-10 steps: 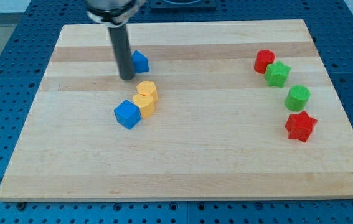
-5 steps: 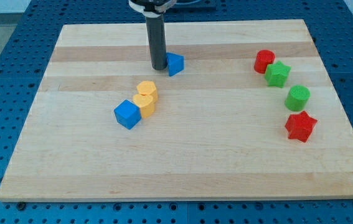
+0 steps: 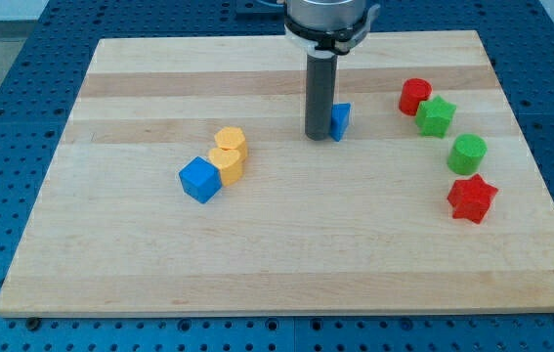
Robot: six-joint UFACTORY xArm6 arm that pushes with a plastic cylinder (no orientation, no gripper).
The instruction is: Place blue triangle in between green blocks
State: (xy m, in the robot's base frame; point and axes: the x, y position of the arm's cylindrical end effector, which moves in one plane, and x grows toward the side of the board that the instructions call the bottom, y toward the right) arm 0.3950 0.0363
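I have no pincer on this arm, only the rod. My tip (image 3: 319,136) sits on the tabletop (image 3: 286,254), touching the blue triangle (image 3: 341,120) on its view-left side. The rod hides at most a sliver of that block, so its shape is easy to make out. The green star (image 3: 436,116) lies to the triangle's view-right, the green cylinder (image 3: 468,154) below the star, neither touching it. A red cylinder (image 3: 414,96) touches the star, and a red star (image 3: 472,198) sits below the green cylinder. Well to the triangle's view-left cluster two yellow blocks (image 3: 228,154) and a blue cube (image 3: 200,179).

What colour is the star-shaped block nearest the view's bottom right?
Red star block, shown clearly in the camera view.
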